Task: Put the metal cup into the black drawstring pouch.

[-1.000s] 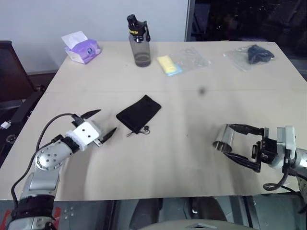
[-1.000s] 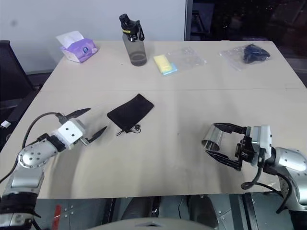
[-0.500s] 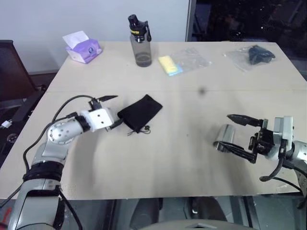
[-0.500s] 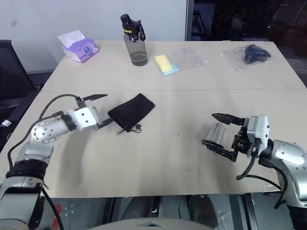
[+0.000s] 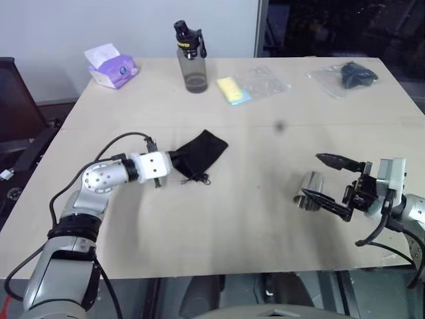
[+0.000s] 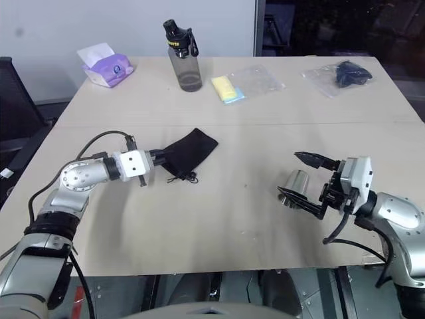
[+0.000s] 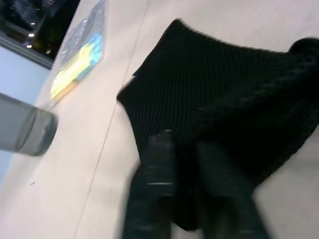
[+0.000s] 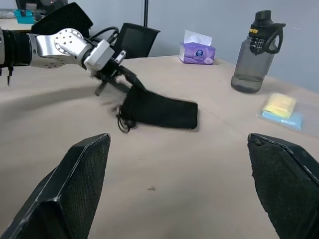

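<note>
Surface [image 5: 252,219]: black drawstring pouch [image 5: 202,151] lies left of centre, the left end effector [image 5: 174,163] at its near-left corner. Metal cup [image 5: 309,191] lies on its side at near right, below the open fingers of the right end effector [image 5: 325,181]. Along the far edge, left to right: tissue pack [image 5: 110,65], bottle [image 5: 193,58], sponge packet [image 5: 236,90], bagged item [image 5: 348,75].

On the table [image 5: 219,226] there are 1 black pouch [image 5: 202,153], 1 metal cup [image 5: 310,191], 1 grey bottle [image 5: 192,56], 1 purple tissue pack [image 5: 113,66], and 2 clear plastic bags: 1 holding a yellow item [image 5: 249,85], 1 holding a dark item [image 5: 345,76]. 2 grippers are present, 1 left [image 5: 174,161] and 1 right [image 5: 329,179]. 1 dark chair [image 5: 16,100] stands beside the table.
</note>
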